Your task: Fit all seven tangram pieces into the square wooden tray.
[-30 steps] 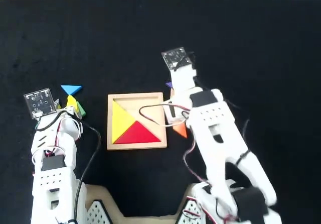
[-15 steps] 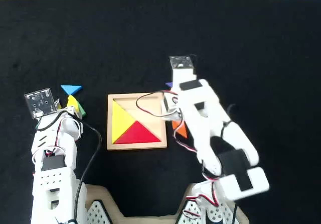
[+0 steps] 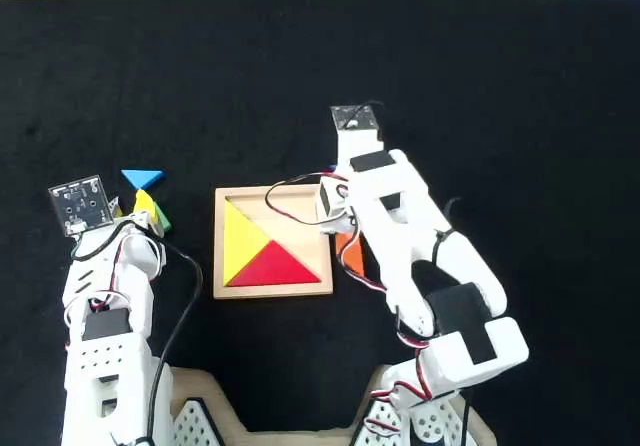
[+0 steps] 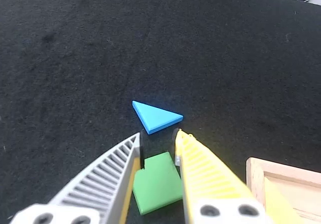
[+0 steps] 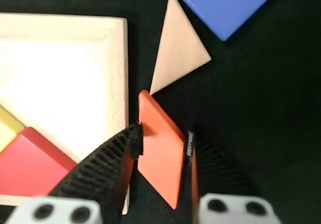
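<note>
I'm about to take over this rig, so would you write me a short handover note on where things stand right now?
Left gripper: open, above the green piece, left of the tray.
Right gripper: part open around the orange piece, just outside the tray's right wall.
Done: the yellow triangle and red triangle are in the tray.
Left: five pieces to fit. The green piece and light blue triangle are on the left. The orange piece, plain wooden triangle and dark blue piece are on the right.
</note>
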Controlling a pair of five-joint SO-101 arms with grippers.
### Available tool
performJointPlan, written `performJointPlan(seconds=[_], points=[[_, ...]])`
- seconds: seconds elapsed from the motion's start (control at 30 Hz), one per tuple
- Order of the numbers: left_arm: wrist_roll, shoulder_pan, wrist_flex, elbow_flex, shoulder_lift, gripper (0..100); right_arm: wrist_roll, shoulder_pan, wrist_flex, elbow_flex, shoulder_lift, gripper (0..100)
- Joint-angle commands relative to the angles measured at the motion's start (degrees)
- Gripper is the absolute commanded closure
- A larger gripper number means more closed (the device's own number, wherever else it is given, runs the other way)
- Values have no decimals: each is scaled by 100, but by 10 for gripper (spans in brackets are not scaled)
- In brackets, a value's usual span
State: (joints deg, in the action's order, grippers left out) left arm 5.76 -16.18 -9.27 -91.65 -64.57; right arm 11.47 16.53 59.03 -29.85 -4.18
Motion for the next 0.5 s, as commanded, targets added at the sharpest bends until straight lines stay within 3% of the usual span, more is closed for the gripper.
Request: performJointPlan(seconds=[0.0,0.47], points=[[-62,57,141,145,-62,877,-114,62,-237,-66,-22,825],[-62,57,141,145,-62,877,-132,53,79,382,-716,819]])
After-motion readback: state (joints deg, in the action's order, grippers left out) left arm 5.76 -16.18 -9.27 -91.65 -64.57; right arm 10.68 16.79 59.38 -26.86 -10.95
